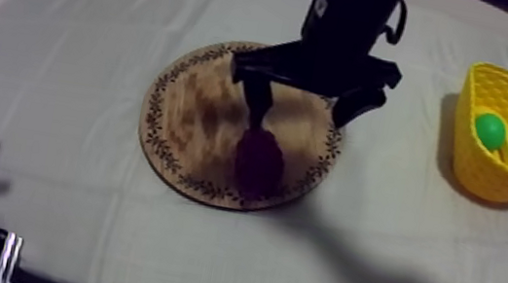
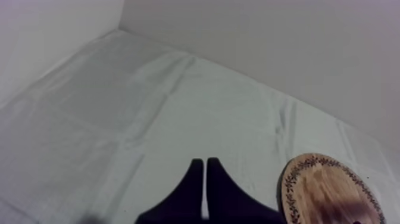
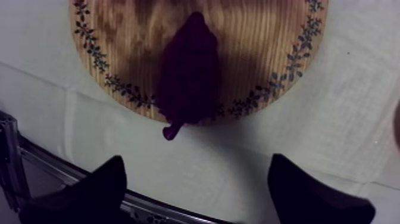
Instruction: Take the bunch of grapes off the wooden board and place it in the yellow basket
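Bunch of dark purple toy grapes [image 1: 259,157] lying on round wooden board with patterned rim [image 1: 189,108], at the board's side toward the near edge of the desk, stem end reaching over the rim. Board about mid-desk on grey-white cloth [image 1: 85,56]. Right gripper [image 1: 309,101] hanging above the board, black fingers [image 3: 98,190] wide apart, nothing between them. Left gripper [image 2: 204,162] low near the left edge of the desk, fingers pressed together as narrow wedge. Yellow basket [image 1: 494,174] near the right edge, well apart from the board, round green thing [image 1: 489,130] inside.

Bare cloth [image 1: 385,205] between wooden board [image 1: 193,114] and yellow basket [image 1: 484,177], green fruit [image 1: 490,130] inside basket
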Controlling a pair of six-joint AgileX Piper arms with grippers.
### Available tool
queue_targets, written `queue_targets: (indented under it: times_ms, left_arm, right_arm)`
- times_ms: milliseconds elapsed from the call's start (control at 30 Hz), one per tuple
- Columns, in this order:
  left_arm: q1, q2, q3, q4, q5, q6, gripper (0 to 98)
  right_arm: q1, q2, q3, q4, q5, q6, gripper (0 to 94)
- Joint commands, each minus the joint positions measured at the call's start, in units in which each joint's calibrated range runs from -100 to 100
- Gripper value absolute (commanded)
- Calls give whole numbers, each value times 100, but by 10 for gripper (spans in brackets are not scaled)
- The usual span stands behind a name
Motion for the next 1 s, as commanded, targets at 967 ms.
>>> queue_targets:
  times_ms: [967]
  left_arm:
    - [2, 2, -4, 1, -1, -1, 0]
  right_arm:
    - [-12, 2359, -781, -176, -455, -6, 707]
